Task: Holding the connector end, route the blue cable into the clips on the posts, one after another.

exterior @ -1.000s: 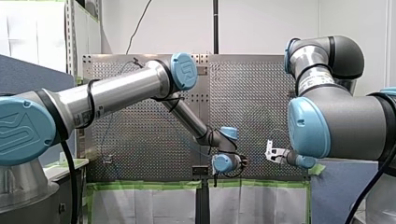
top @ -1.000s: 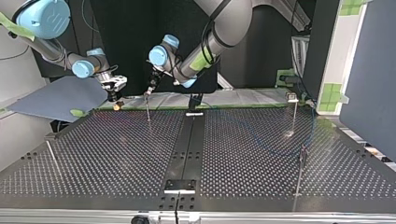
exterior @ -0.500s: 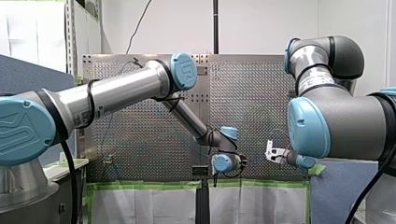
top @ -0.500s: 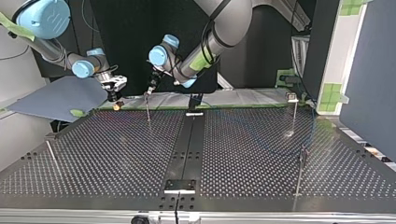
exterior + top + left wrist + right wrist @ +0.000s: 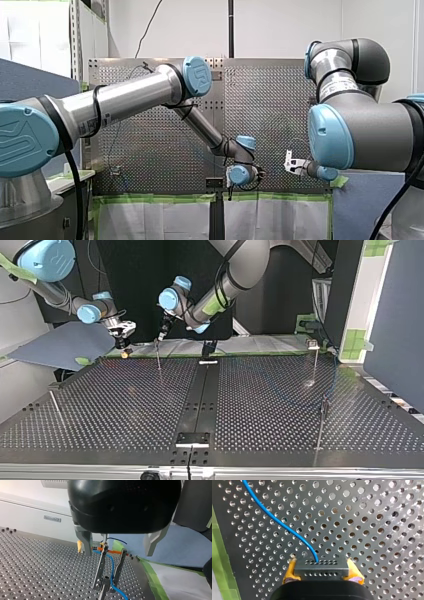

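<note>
- The blue cable leaves the top face of the dark connector and curves away over the perforated table.
- In the right wrist view, the connector is grasped by my right gripper. Its yellow pads press on the two short ends of the block, so this gripper is clenched on the connector.
- In the top view, the connector end is at the far edge of the table, in the left half and a little above the plate.
- From the connector the cable goes to my left gripper, which is just beside my right one, above the nearest post.
- In the left wrist view, the cable runs down between the two grey fingers. They stand with a wide gap between them, wider than the cable. This gripper is released and does not pinch the cable.
- Beyond the tips of these fingers is the two-pronged metal clip on top of the post. The cable passes close by it, but I cannot tell if it sits inside the clip.
- In the top view, a faint blue curve shows again near two further posts at the right side.
- One more thin post stands at the left side of the top view, well apart from both grippers.
- Green tape lines the table edge beside the connector.
- A grey-blue sheet lies beyond the far left corner of the table in the top view.
</note>
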